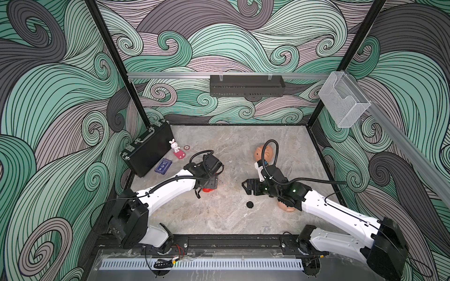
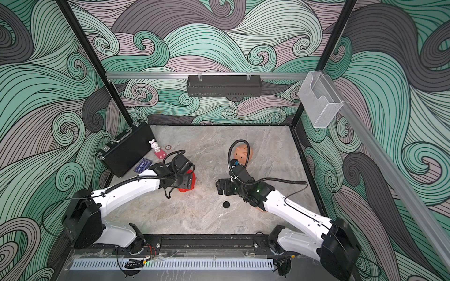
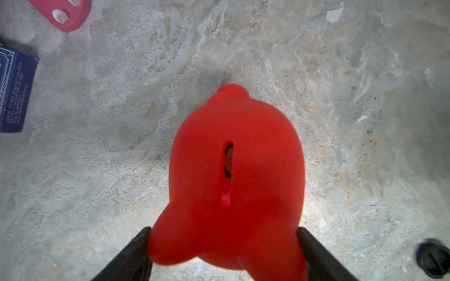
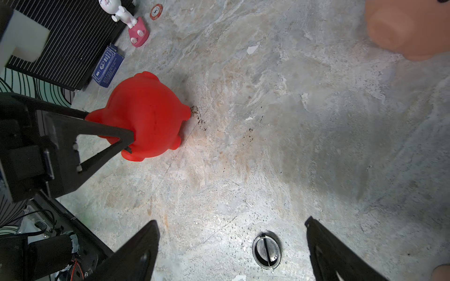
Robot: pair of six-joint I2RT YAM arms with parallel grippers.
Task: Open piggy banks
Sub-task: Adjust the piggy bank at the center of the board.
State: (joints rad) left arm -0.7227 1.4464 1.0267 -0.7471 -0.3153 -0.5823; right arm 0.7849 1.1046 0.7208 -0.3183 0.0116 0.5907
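A red piggy bank [image 3: 238, 158] stands on its feet on the table, coin slot up, also seen in the right wrist view [image 4: 148, 114]. My left gripper [image 3: 222, 231] is open around it, one finger by each flank. In both top views the left wrist covers most of it [image 1: 208, 190] [image 2: 192, 180]. My right gripper [image 4: 231, 220] hangs open above the table with nothing held [image 1: 244, 187]. A loose black plug [image 4: 266, 249] lies on the table beneath it [image 1: 249, 204]. One peach-pink piggy bank [image 1: 261, 152] lies at the back, right of centre. Another peach-pink piggy bank [image 1: 286, 206] is mostly hidden under the right arm.
A black case [image 1: 148, 150] leans at the back left, with a white rabbit figurine [image 1: 175, 148], a small round token [image 1: 187, 147] and a blue card box [image 1: 163, 166] beside it. A black shelf [image 1: 247, 85] and a clear bin [image 1: 343, 99] hang on the rails.
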